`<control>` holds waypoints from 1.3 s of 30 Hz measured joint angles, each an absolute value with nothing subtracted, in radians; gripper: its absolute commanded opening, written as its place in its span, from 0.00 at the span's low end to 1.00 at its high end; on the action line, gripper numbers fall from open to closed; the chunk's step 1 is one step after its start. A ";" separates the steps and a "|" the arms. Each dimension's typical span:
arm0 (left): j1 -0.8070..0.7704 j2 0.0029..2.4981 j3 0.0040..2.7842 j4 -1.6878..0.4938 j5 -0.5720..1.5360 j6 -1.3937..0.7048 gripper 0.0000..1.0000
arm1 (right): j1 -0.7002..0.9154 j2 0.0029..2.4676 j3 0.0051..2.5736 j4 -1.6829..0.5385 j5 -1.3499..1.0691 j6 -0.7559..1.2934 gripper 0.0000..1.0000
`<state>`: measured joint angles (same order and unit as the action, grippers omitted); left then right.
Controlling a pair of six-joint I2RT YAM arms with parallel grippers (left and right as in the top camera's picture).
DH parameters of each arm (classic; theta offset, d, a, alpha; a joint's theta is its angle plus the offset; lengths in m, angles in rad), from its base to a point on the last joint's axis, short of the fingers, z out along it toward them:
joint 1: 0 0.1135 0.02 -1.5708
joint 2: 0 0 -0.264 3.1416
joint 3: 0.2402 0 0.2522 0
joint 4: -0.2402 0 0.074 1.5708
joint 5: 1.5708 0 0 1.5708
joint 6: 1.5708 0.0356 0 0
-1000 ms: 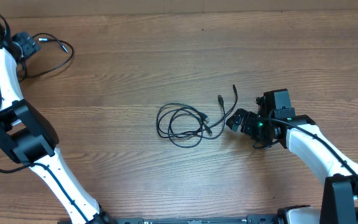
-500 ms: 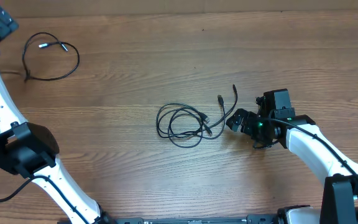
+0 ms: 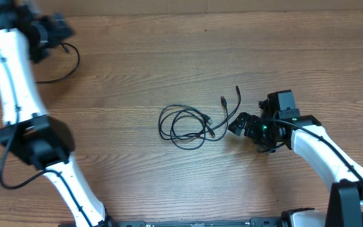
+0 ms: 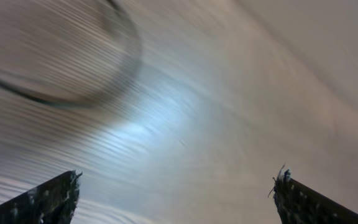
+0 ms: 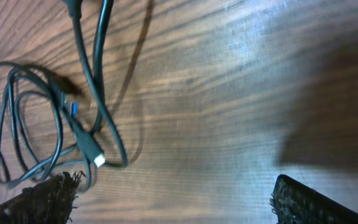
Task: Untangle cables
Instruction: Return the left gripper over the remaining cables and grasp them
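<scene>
Two thin black cables lie tangled (image 3: 183, 126) in loops at mid-table, with plug ends (image 3: 224, 99) pointing up-right. My right gripper (image 3: 237, 124) stands open just right of them. In the right wrist view the coil (image 5: 23, 124) and a silver-tipped plug (image 5: 97, 159) lie at the left, beside my left fingertip (image 5: 58, 193); nothing sits between the fingers of the gripper (image 5: 176, 196). A separate cable (image 3: 75, 62) lies at the far left, partly hidden under my left arm. My left gripper (image 3: 58, 29) hovers open above it; its wrist view is blurred, showing a dark cable arc (image 4: 55, 99) and empty open fingers (image 4: 58, 196).
Bare wooden tabletop (image 3: 169, 57) surrounds the cables. The left arm's white links (image 3: 17, 82) cross the far-left side, and the right arm's (image 3: 320, 151) the lower right. A pale wall shows past the table's edge in the left wrist view.
My left gripper has let go of the far-left cable, lifted off toward the corner, then swung right over it. The cable now lies loose. The right arm and the tangle have not moved.
</scene>
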<state>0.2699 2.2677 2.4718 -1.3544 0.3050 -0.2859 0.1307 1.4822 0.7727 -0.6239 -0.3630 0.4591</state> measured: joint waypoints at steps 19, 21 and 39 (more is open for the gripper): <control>-0.374 2.268 2.430 -1.505 0.158 -0.226 1.00 | 0.023 0.992 1.000 -1.129 -0.271 0.479 1.00; -0.406 2.268 2.409 -1.512 0.145 -0.229 1.00 | 0.008 0.941 1.000 -1.150 -0.268 0.504 1.00; -0.529 2.261 2.374 -1.594 -0.059 -0.323 0.99 | 0.000 0.765 1.000 -1.204 -0.175 0.576 1.00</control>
<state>-0.5289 2.2608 2.3741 -1.5936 -0.0589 -0.3233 -0.0002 0.7650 1.0004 -1.2041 -0.1753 0.5758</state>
